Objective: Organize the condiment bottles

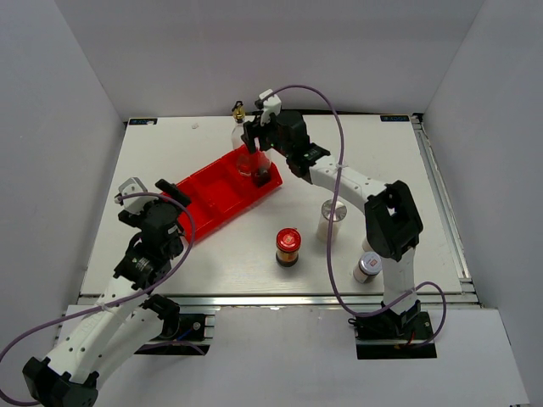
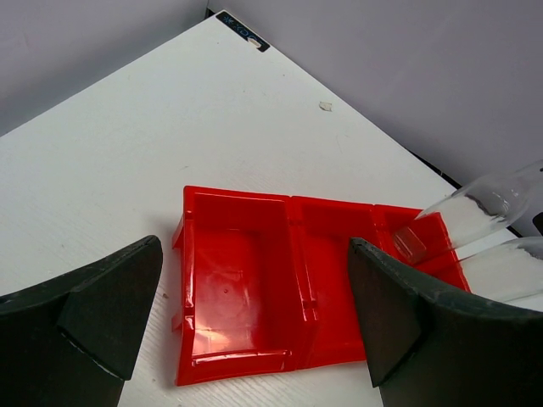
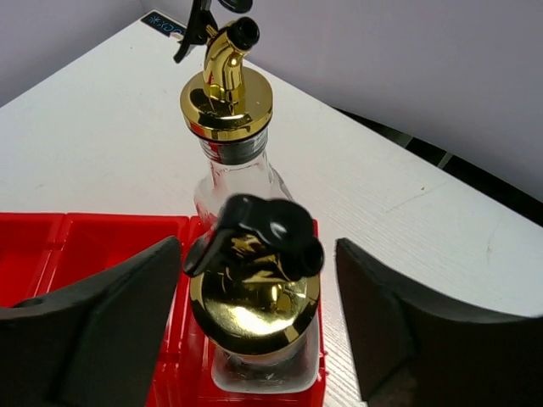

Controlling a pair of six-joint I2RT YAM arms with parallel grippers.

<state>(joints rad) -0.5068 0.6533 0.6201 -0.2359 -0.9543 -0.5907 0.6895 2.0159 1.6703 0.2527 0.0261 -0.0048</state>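
A clear glass bottle with a gold pourer (image 3: 254, 292) stands in the right end compartment of the red tray (image 1: 212, 199). My right gripper (image 3: 259, 326) hangs open over it, a jaw on each side of the gold cap with a gap on both sides. Right behind it a second glass bottle (image 3: 227, 93) stands at the tray's far edge, its base in the same compartment. The red-lidded jar (image 1: 288, 246) and three white silver-lidded shakers (image 1: 333, 216) (image 1: 367, 265) stand on the table. My left gripper (image 2: 254, 314) is open above the tray's left end (image 2: 237, 280), holding nothing.
The tray's (image 3: 85, 246) left and middle compartments hold nothing. The right arm (image 1: 386, 216) reaches across the table above the shakers. White walls close in the table on three sides.
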